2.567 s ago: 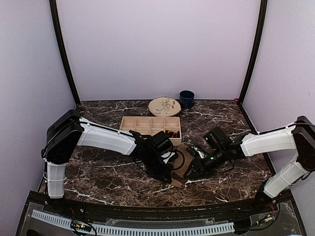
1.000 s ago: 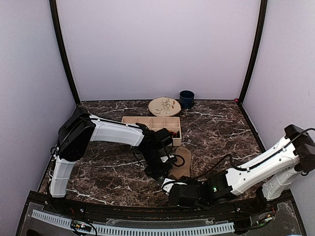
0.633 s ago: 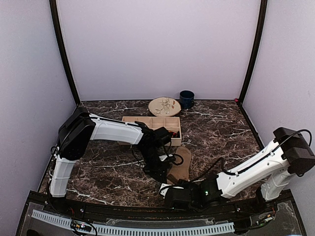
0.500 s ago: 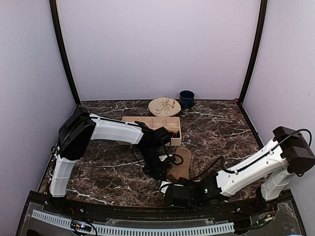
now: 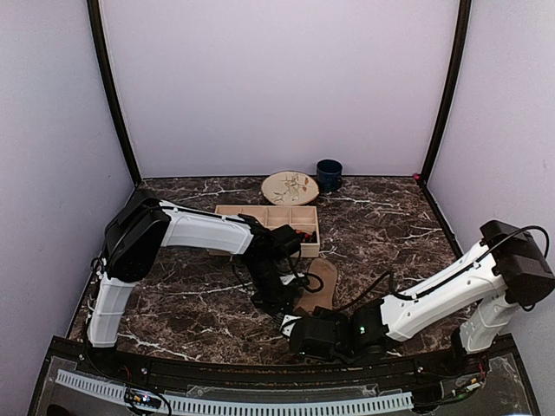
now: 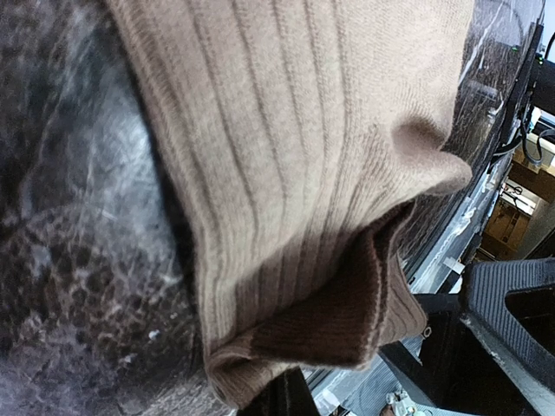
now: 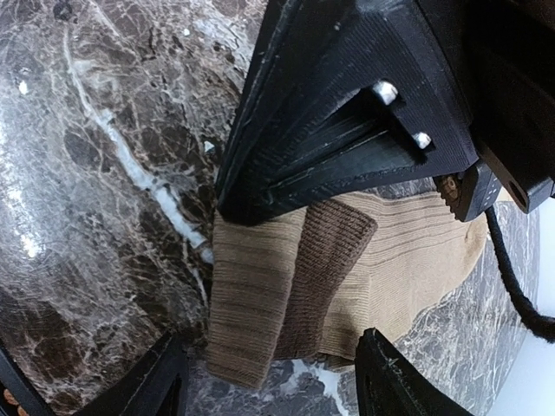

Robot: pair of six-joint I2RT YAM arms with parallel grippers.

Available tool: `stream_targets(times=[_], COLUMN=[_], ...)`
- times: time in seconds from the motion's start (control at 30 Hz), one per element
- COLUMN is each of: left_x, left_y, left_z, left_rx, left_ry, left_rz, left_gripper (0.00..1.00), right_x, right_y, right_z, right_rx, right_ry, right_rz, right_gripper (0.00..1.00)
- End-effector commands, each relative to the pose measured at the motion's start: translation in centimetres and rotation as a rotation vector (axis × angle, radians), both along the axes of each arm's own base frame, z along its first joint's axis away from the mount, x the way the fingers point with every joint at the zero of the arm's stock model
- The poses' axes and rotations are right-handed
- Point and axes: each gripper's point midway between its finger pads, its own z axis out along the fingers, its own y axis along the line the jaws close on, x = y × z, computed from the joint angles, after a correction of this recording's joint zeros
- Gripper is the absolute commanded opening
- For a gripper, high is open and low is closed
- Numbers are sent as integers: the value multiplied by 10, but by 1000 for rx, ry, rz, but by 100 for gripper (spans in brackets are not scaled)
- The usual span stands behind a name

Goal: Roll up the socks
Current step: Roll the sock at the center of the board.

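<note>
The tan sock is cut off by the left wrist view's top edge. From above, its near end is hidden behind the right tool.

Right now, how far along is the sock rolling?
Done: nothing rolled; the tan sock lies mostly flat, only its cuff corner turned over. In hand: the left end effector is shut on that cuff, the right end effector open, facing it. Left: the whole roll.

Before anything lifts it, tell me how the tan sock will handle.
Likely floppy: the tan sock is ribbed knit, with one end folded over. Probably light and not slippery, given the fuzzy fabric. Lying flat, it should not roll.
</note>
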Motion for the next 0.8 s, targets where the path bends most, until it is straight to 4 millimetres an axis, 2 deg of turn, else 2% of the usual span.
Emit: stream_targets(times=[0.0,0.17,0.57,0.67,0.77], left_x=[-3,-4,-7,-7,-7], left_y=[5,5,3,2,1], left_z=[0,1,4,4,6], left_rx=[17,18,0,-1,-7], left_ry=[19,23,51,54,56], left_rz=[-13,-16,-14,-14,-14], left_gripper=[0,0,0,0,0], right_x=[5,7,15,15,11], right_y=[8,11,13,15,16], right_z=[0,0,17,23,21], right_rx=[6,-1,8,16,9], right_ry=[-6,-16,-100,-112,-89], right_rz=[15,28,48,59,81], right_gripper=[64,65,65,65,65])
